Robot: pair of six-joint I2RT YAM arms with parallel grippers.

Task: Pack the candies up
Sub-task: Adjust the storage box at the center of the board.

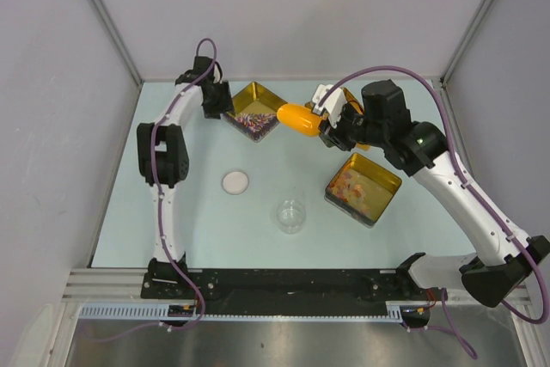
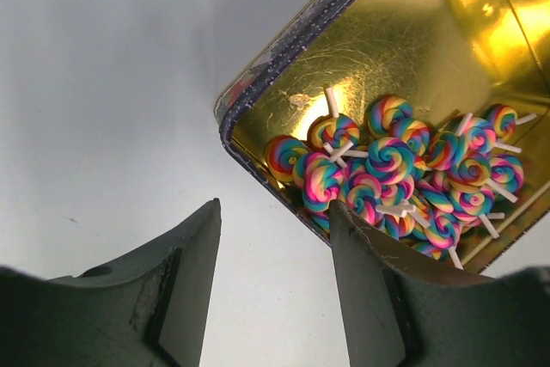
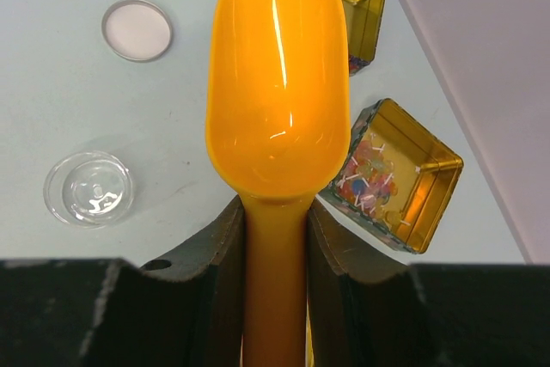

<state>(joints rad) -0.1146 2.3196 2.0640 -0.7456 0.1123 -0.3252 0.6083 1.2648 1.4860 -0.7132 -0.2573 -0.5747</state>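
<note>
Left fingers (image 2: pixel 193 290) are closing at the tin (image 2: pixel 387 49); right fingers (image 3: pixel 215 281) are pinching the scoop (image 3: pixel 277 83). Candies (image 2: pixel 391 165) are lying heaped in its corner, sticks pointing every way, some hiding behind one finger.

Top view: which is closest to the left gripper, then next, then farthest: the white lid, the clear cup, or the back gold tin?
1. Back gold tin, right beside the left gripper.
2. White lid, toward the front.
3. Clear cup, front middle, farthest.
</note>
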